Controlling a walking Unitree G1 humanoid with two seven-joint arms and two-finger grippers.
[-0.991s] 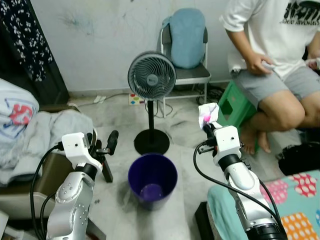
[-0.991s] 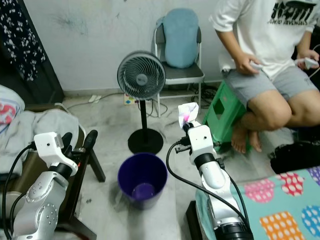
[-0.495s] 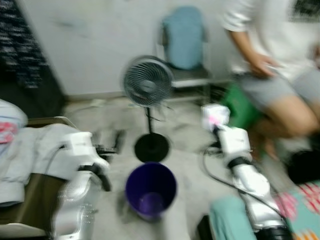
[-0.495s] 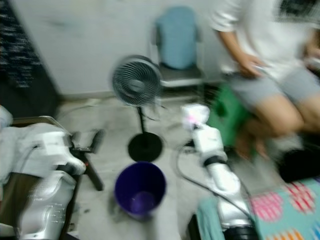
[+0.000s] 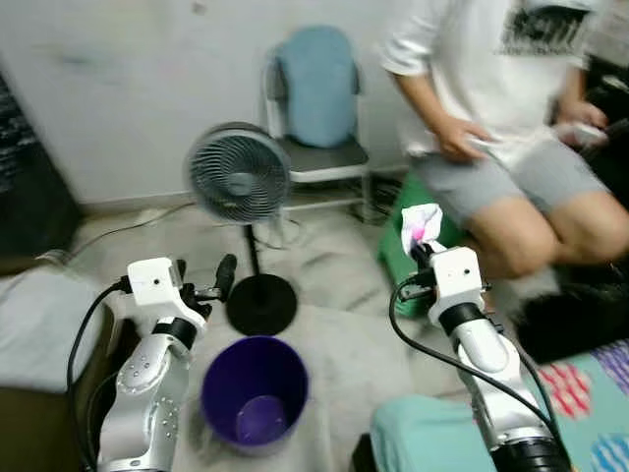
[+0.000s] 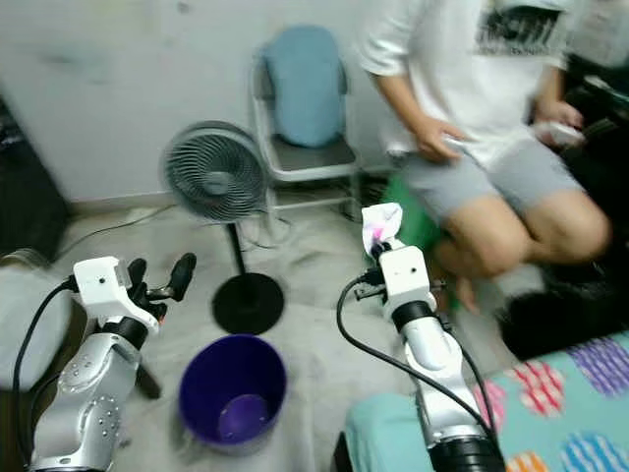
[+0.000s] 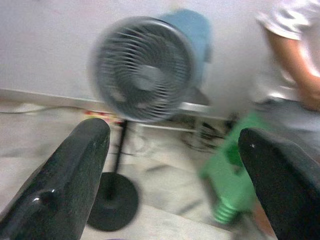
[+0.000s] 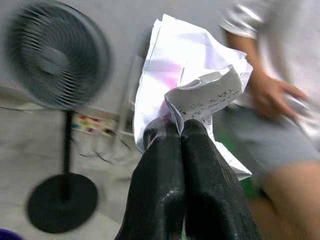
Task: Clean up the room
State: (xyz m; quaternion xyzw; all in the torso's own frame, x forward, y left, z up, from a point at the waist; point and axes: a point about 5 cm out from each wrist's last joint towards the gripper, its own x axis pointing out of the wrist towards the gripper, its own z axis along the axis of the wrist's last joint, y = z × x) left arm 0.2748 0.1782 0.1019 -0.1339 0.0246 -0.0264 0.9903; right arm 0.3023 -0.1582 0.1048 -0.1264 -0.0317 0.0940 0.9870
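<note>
Your right gripper (image 8: 182,131), jaws clamped on crumpled paper (image 8: 192,87), holds it high, right of the purple bin (image 5: 255,393). Left gripper (image 5: 203,279) gapes empty. Disposal step underway, seemingly: next, swing left over the bin and release.

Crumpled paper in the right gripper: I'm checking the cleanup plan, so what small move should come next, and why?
Probably swing the right gripper, shut on the crumpled paper, leftward and down over the purple bin; the bin sits open on the floor between the arms.
</note>
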